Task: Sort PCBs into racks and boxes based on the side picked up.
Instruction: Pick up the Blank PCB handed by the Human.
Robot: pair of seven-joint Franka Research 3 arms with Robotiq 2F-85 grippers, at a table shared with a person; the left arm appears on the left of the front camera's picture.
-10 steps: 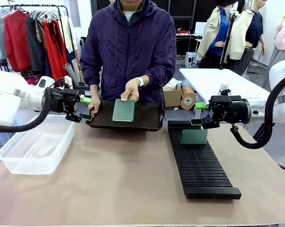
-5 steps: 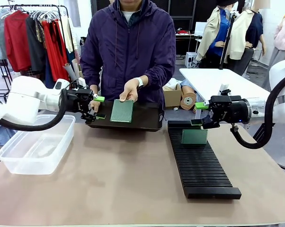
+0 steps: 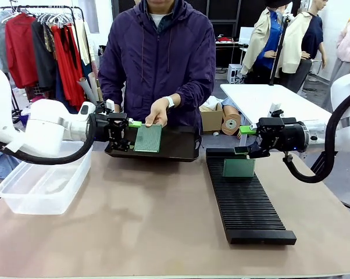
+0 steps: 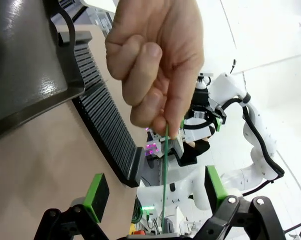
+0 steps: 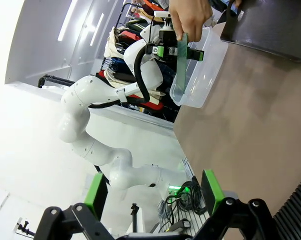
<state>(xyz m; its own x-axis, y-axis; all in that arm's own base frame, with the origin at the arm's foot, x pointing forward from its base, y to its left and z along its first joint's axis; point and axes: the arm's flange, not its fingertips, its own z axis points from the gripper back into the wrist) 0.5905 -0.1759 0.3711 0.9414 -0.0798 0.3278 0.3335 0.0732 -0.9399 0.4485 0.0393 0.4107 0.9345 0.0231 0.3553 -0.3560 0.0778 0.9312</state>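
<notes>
Right now the left gripper (image 3: 133, 135) is hanging w/ jaws spread wide at centre-left of the front view, reaching in at the left edge of a PCB (image 3: 148, 138). The person's hand (image 3: 156, 112) is holding that PCB by its top edge at the black tray (image 3: 184, 148); can't tell if it's resting on it. In the left wrist view the board is showing edge-on, running up the middle btwn the two green pads (image 4: 96, 195), apparently touching neither. The right gripper (image 3: 243, 140), likewise spread and gripping nothing, is hovering at centre-right over the far end of the rack (image 3: 250, 209), where a second PCB (image 3: 239, 167) is standing in a slot. The tub (image 3: 29, 200) is sitting lower left, below the left arm. Risks, imo: jaws closing while the person's fingertips are pinching close by, so a nip; the person letting go too early, so the board's dropping; the lower finger clipping the tray rim just beside it. Room-wise, the bare table (image 3: 152, 226) across bottom-centre is giving plenty of swing space twd tub or rack; the tight spots are the tray rim and tub wall.
</notes>
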